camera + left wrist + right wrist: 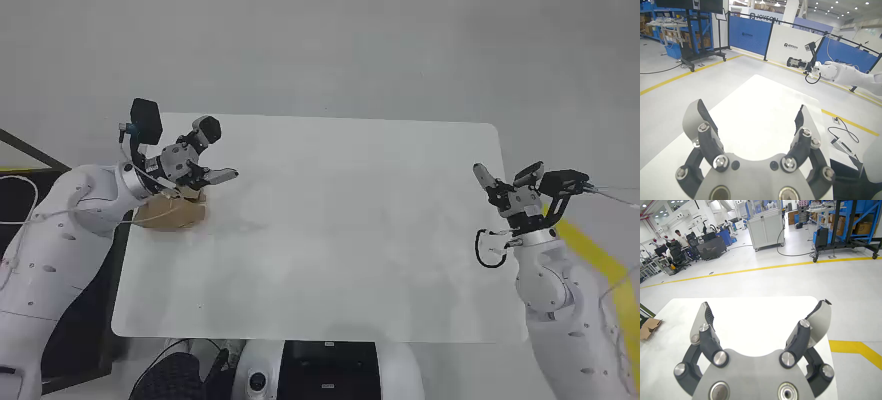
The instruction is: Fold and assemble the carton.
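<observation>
A brown cardboard carton (pixel 172 211), partly folded, lies on the white table (pixel 330 240) near its left edge; it also shows far off as the carton (pixel 648 327). My left gripper (pixel 213 150) hovers high above and beyond it, open with nothing between its fingers (pixel 704 115). The left arm covers part of the carton in the top view. My right gripper (pixel 505 177) is at the table's right edge, far from the carton, open and holding nothing; its fingers (pixel 707 313) spread wide over the table corner. That right gripper (pixel 794 62) also appears far off in the left wrist view.
The table's surface is bare white from the carton across to the right edge (pixel 497 240). Yellow floor lines (pixel 590 250) run beside the table on the right. A dark frame (pixel 30 155) stands off the left side.
</observation>
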`<action>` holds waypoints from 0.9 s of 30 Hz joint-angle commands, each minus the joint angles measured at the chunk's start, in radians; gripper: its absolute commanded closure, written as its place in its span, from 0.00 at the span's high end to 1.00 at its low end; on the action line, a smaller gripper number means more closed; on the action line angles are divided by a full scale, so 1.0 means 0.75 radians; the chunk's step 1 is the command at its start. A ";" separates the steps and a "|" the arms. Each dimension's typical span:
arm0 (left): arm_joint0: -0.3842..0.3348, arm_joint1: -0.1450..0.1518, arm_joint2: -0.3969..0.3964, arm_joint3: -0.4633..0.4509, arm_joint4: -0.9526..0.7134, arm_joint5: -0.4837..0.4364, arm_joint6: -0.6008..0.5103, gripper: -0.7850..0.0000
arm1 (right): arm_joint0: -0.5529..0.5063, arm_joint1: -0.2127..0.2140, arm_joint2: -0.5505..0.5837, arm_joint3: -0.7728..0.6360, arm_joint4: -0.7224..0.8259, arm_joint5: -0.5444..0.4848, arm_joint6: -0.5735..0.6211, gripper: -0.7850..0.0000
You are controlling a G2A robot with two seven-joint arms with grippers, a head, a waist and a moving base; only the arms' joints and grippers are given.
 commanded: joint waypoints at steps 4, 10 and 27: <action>0.000 0.000 0.000 0.000 0.000 0.000 0.000 1.00 | 0.000 0.000 0.000 0.000 0.000 0.000 0.000 1.00; 0.000 0.000 0.000 0.000 0.000 0.000 0.000 1.00 | 0.000 0.000 0.000 0.000 0.000 0.000 0.000 1.00; 0.091 0.062 -0.155 0.183 -0.432 0.000 -0.476 1.00 | 0.000 0.000 0.000 0.000 0.000 0.000 0.000 1.00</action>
